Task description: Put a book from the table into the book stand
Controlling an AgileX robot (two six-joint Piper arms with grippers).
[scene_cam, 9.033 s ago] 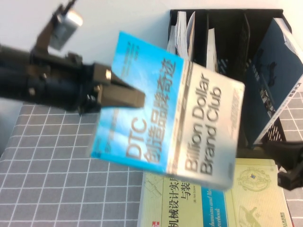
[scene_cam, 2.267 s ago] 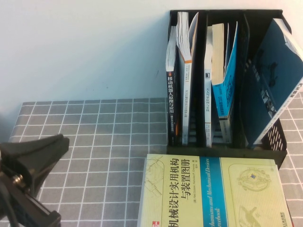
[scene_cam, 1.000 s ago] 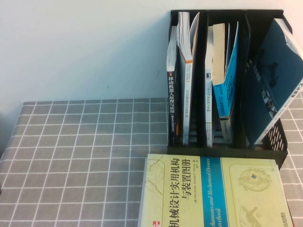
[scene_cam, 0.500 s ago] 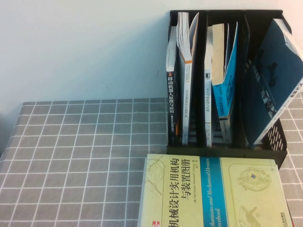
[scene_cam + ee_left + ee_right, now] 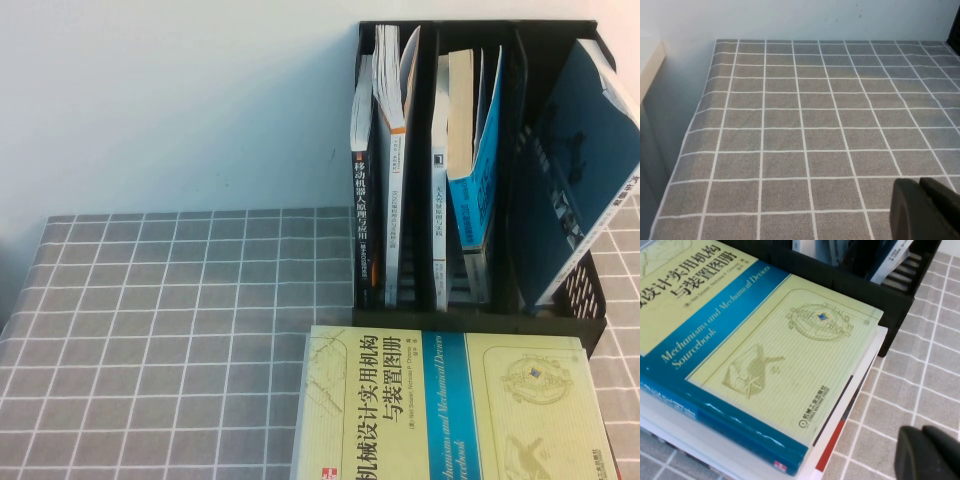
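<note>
The book [image 5: 486,150], with its cyan cover and cream page edge, stands leaning in the middle slot of the black book stand [image 5: 470,312]. No gripper touches it. Neither gripper shows in the high view. In the left wrist view my left gripper [image 5: 926,210] is shut and empty, low over the grey grid table [image 5: 810,125], far from the stand. In the right wrist view my right gripper [image 5: 929,452] is shut and empty over the cloth, beside the stand's front wall [image 5: 840,282].
A pale yellow-green book [image 5: 440,400] with a blue band lies on a stack in front of the stand; it also shows in the right wrist view [image 5: 765,350]. A dark navy book [image 5: 580,170] leans in the right slot. Other books stand in the left slot. The table's left edge drops off [image 5: 685,140].
Nine seconds ago my left gripper held the book in the air; by 2.3 seconds ago the book stood in the stand and the left arm was drawing back. Nothing has moved in the last second.
</note>
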